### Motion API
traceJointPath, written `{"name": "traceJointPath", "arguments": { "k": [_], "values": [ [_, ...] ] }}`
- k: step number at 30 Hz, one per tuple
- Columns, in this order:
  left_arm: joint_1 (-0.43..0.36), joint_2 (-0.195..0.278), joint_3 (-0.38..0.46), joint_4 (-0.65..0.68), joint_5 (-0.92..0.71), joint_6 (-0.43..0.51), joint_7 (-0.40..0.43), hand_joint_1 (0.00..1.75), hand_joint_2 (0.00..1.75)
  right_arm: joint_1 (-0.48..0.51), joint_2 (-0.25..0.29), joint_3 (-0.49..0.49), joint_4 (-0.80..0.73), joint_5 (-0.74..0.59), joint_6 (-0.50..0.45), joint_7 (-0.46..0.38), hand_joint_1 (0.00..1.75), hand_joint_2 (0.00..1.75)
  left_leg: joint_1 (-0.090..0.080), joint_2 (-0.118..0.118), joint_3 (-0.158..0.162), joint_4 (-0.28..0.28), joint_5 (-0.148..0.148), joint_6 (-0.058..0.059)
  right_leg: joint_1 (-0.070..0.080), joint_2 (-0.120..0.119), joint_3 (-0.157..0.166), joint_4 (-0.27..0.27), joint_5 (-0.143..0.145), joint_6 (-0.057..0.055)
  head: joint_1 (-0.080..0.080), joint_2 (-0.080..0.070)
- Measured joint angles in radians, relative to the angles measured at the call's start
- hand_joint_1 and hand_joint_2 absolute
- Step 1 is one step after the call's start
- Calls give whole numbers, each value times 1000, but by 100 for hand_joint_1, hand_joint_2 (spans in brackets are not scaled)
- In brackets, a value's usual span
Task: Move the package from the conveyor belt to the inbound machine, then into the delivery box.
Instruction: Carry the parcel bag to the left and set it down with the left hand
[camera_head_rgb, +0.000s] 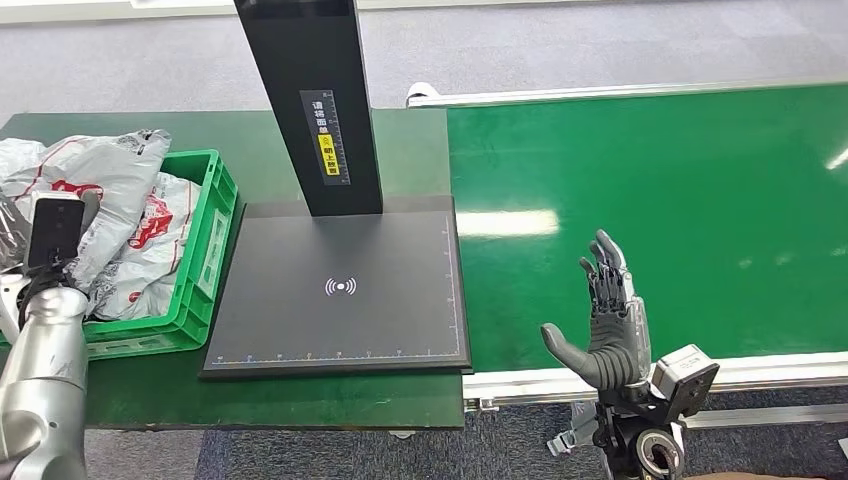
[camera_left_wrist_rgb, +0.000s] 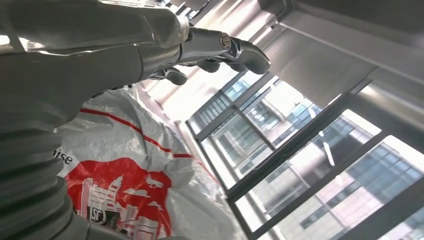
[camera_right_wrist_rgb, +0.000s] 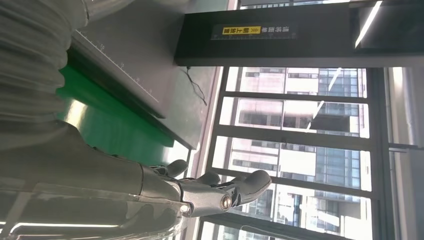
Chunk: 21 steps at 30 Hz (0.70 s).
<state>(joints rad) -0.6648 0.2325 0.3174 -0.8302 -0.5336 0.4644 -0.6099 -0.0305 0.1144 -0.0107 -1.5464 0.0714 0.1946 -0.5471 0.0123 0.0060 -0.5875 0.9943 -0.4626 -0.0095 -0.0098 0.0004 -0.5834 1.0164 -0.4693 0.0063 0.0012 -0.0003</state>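
Two hands here – the right hand (camera_head_rgb: 610, 325) is raised over the near edge of the green conveyor belt (camera_head_rgb: 680, 200), fingers apart, holding nothing. The left hand (camera_left_wrist_rgb: 100, 50) is over by the green delivery box (camera_head_rgb: 205, 250), fingers loosely spread right next to the package (camera_head_rgb: 120, 220) – a grey bag with red print lying in the box. The black inbound machine (camera_head_rgb: 340, 290) sits between box and belt

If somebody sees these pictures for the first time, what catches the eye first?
Probably the bright green conveyor belt, bare, with the robot's open right hand raised over its near edge. Next, the green plastic crate at far left, heaped with grey and red plastic mail bags, beside the flat black scanner platform.
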Motion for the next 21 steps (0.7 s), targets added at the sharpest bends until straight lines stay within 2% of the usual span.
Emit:
{"name": "traceJointPath", "arguments": {
  "k": [4,9,14,16,21],
  "values": [
    [48,-35,-16,-132,126,-72,-23,0,175,2,-4,-1,3,7,-15,-1,0,175,0,0,0,0,0,0,0,0,0,0,0,0,0,0],
    [124,-102,-76,-364,454,-365,2,0,175,7,-5,-6,3,32,-56,-1,0,175,0,0,0,0,0,0,0,0,0,0,0,0,0,0],
    [203,-167,-152,-564,637,-543,33,0,175,11,-5,-9,3,41,-55,0,0,175,0,0,0,0,0,0,-1,0,0,0,0,0,0,0],
    [235,-189,-183,-624,657,-577,40,0,175,12,-4,-9,3,44,-53,0,0,175,0,-1,0,0,-1,0,-1,0,0,0,0,0,0,0],
    [272,-215,-218,-703,663,-587,43,0,175,13,-4,-9,3,45,-51,0,0,175,0,0,0,0,-1,0,0,0,0,0,0,0,0,0]
  ]
}}
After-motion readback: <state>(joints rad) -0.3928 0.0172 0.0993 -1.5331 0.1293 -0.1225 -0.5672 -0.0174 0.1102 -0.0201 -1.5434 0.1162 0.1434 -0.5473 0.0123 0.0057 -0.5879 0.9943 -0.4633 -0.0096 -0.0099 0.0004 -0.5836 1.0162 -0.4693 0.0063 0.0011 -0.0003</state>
